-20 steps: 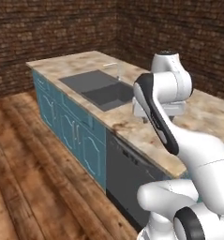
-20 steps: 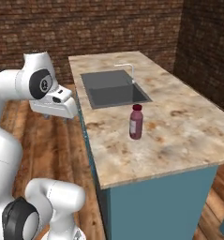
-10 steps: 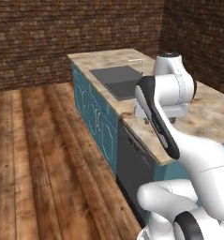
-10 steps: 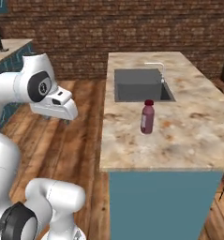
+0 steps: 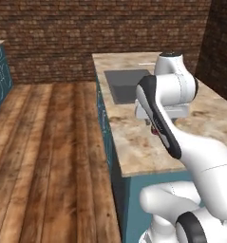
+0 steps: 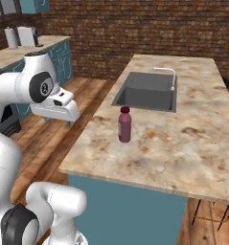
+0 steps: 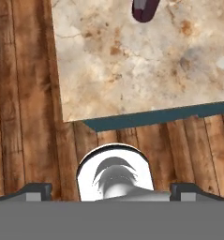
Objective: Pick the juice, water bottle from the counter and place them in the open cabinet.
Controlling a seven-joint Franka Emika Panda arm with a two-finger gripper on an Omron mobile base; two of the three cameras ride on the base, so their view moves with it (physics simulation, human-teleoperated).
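The approach to the first pick is the step in hand, judging by how things lie: the juice [image 6: 125,124] is standing upright on the desk [image 6: 192,143], just near of the sink [image 6: 149,93] and close to the desk's left edge, with nothing gripping it. The pincer [image 7: 111,191] is hanging wide and empty above the wooden floor [image 7: 24,93] just off the desk's near end, looking down past the desk edge; the bottle's base [image 7: 145,9] is showing at the far side of that view. The water bottle is not something I can place from here. Next, the hand probably needs to be travelling out over the desk, dropping to the bottle's mid-height, with the open jaws straddling its body before closing.
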